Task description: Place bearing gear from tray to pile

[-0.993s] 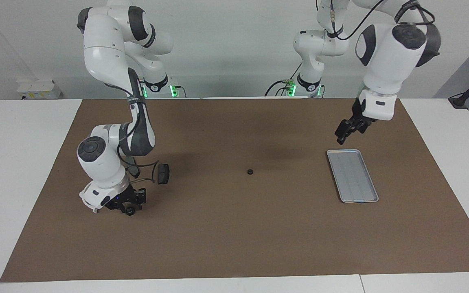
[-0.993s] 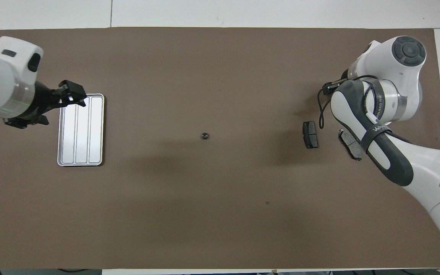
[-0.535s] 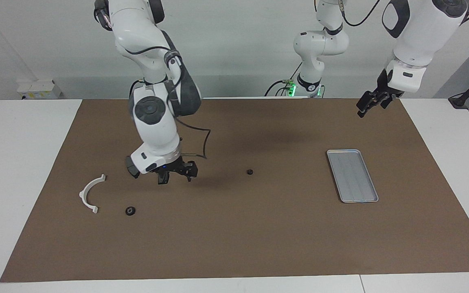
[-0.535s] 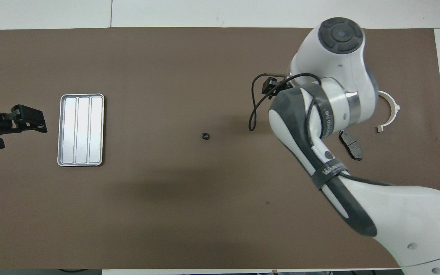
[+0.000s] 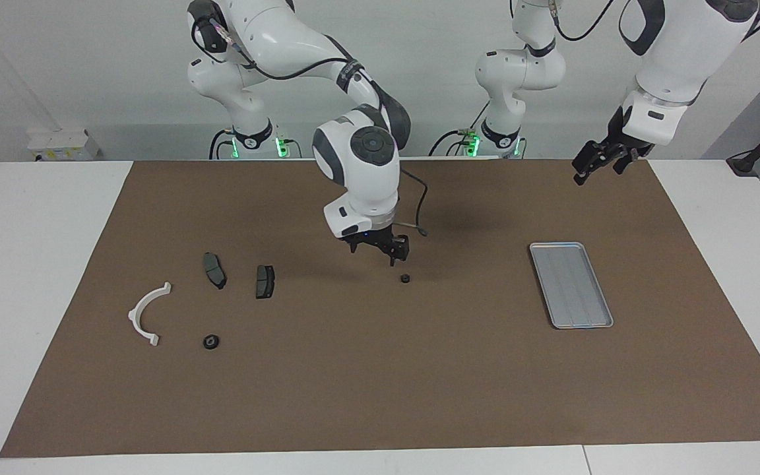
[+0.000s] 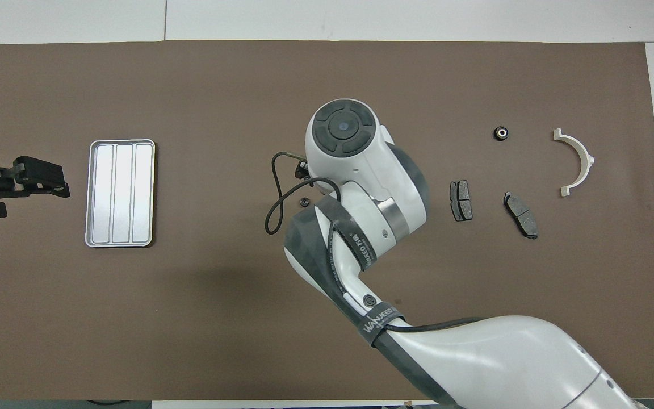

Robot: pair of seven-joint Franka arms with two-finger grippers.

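The right tool (image 5: 380, 251), fingers apart and empty, hangs over mid-desk by a small gear (image 5: 405, 278); its arm hides it overhead. Another gear (image 5: 211, 342) lies in the pile (image 5: 149, 313). The left tool (image 5: 592, 163), apart, waits near the bare tray (image 5: 571, 285).

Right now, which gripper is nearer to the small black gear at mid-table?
Right. The right gripper hangs just above the gear, not touching; the left gripper waits past the tray, at the left arm's end.

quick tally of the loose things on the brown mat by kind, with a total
bearing gears: 2
dark grey brake-pad plates: 2
white half-ring bracket: 1
silver tray: 1
total: 6
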